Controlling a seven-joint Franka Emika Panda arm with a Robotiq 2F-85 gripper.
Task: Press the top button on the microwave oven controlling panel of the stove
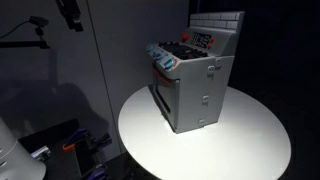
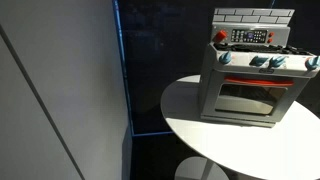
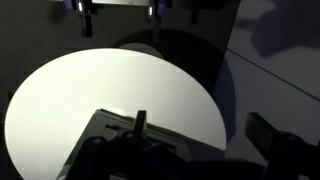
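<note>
The small grey toy stove (image 1: pixel 196 92) stands at the far side of a round white table (image 1: pixel 245 140). It has a white tiled backboard, colourful items on top and a front oven door (image 2: pixel 248 98). The small dark control panel with red and white marks (image 1: pixel 203 40) sits at the foot of the backboard and faces the camera in an exterior view (image 2: pixel 250 36). In the wrist view my gripper (image 3: pixel 200 128) is open and empty, its two dark fingers over the table's near edge. A dark shape at the upper left of an exterior view (image 1: pixel 70 14) may be the gripper.
A grey partition wall (image 2: pixel 60 80) stands beside the table. Dark floor and clutter lie below the table's edge (image 1: pixel 60 150). A stand with a camera is at the far left (image 1: pixel 36 24). The table's bare white top (image 3: pixel 90 90) lies around the stove.
</note>
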